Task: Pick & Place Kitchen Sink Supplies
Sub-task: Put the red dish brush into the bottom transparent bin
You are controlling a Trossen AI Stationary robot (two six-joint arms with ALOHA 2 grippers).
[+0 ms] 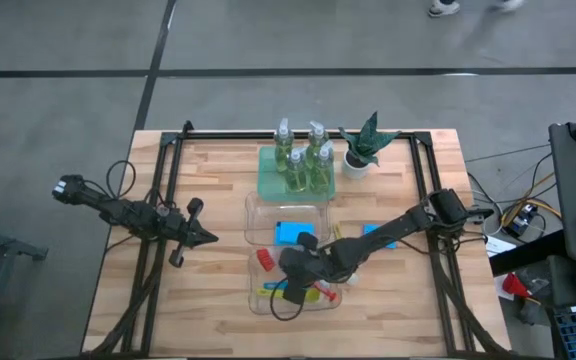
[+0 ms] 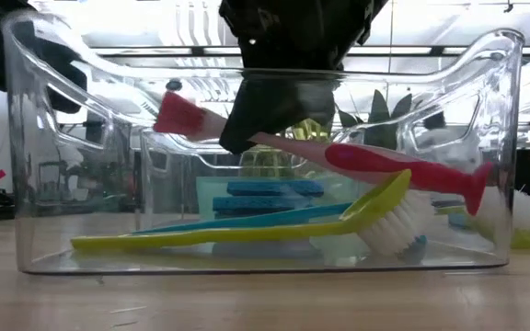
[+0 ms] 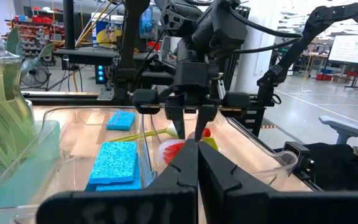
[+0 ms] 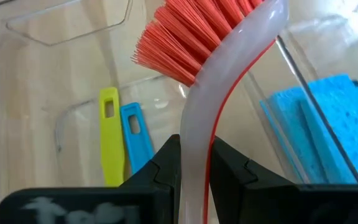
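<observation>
Left gripper [image 1: 208,237] waits outside the bins, fingers pressed together on nothing, well clear of the work. Right gripper [image 4: 194,163] hangs over the near bin [image 2: 26,138], its fingers clamped on the pale neck of the red brush [image 4: 185,43], bristles ahead of the fingertips and the red handle angling down into the bin. Below it lie the yellow brush [image 2: 247,230] and blue brush [image 4: 137,140]; beyond it, in the next bin, the blue sponges [image 4: 331,130]. I judge the brush light and stiff but smooth and slippery; a grip on the neck near the head should keep it from swinging.
</observation>
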